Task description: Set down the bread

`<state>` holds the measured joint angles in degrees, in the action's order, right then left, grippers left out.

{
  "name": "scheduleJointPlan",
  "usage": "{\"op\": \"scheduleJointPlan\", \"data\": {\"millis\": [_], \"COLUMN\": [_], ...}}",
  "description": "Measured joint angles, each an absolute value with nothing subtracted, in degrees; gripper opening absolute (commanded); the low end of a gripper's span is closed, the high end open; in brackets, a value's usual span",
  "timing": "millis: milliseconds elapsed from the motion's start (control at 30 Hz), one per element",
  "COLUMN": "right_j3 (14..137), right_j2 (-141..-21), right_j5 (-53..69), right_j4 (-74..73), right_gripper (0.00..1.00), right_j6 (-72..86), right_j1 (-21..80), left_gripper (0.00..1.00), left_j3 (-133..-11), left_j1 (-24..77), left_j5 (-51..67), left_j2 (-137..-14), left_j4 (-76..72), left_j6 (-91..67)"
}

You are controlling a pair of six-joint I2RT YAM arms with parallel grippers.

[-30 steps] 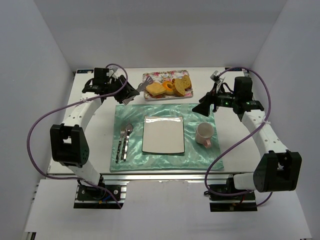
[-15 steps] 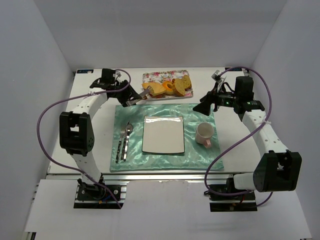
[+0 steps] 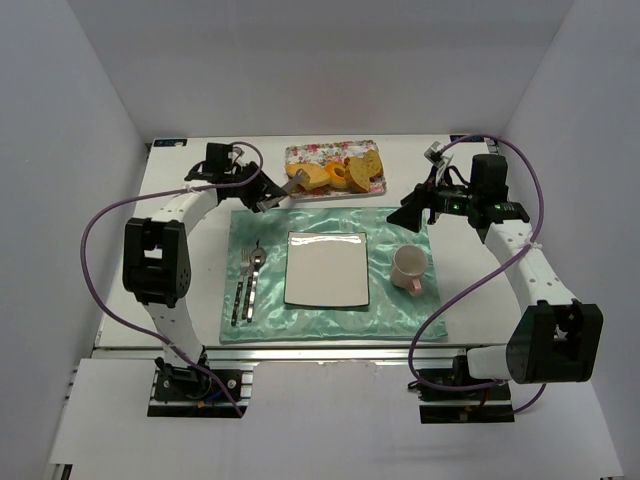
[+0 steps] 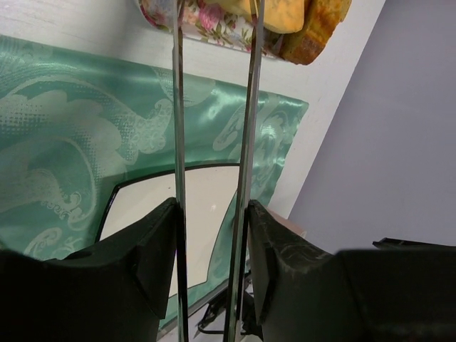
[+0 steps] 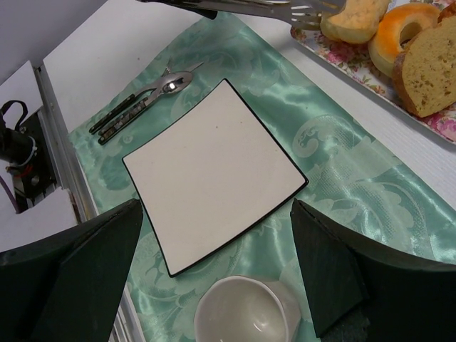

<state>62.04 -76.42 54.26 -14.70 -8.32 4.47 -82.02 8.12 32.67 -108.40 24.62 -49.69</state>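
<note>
Between the left jaws: a pair of long metal tongs [image 4: 249, 128]. The black pads [image 4: 158, 246] press on the outside of both blades, which run forward side by side with a narrow gap.
Tong tips: at the left end of the flowered tray [image 3: 300, 153], touching or just beside the leftmost golden piece (the wrist view cuts them off, so I cannot tell whether they truly pinch it).
Bread [image 3: 338, 175]: all of it lies on the tray at the far side of the desk [image 3: 395, 160]. Pale golden pieces are on the left, an orange ring-shaped bun in the middle and browner slices on the right, all packed together.
Likely target: the white square plate [image 3: 326, 268], bare, on the green placemat [image 3: 390, 310] just nearer than the tray.
Right jaws: spread wide, holding nothing, hovering over the mat's far right corner near the pink cup [image 3: 408, 268].
Cutlery [image 3: 247, 285]: left of the plate.
Risk: a light squeeze could drop the piece on the mat short of the plate.
Risk: tips set too low could catch the tray rim and drag it, or nudge neighbouring pieces.
Risk: the tongs could twist between the pads.
</note>
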Motion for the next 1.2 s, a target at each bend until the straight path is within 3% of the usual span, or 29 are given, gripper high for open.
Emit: {"op": "scheduleJointPlan", "data": {"millis": [300, 400, 733, 1200], "right_j3": [62.04, 62.04, 62.04, 62.06], "right_j2": [-76.42, -76.42, -76.44, -77.43], "right_j5": [54.61, 54.61, 54.61, 55.53], "right_j4": [-14.70, -14.70, -14.76, -14.87], "right_gripper": [0.89, 0.89, 0.89, 0.89], "right_j6": [-8.32, -8.32, -8.32, -8.32], "right_j1": [4.47, 4.45, 4.45, 4.45], "left_gripper": [0.19, 0.14, 0.12, 0.13], "left_j3": [-76.64, -76.09, -76.90, -68.40], "left_j1": [8.12, 8.10, 8.12, 8.43], "left_j5": [35.29, 35.97, 40.56, 42.30], "left_j2": [-108.42, -108.42, -102.00, -80.90], "left_j4": [14.90, 12.69, 16.47, 48.84], "left_j6": [-55.00, -55.57, -50.48, -31.31]}}
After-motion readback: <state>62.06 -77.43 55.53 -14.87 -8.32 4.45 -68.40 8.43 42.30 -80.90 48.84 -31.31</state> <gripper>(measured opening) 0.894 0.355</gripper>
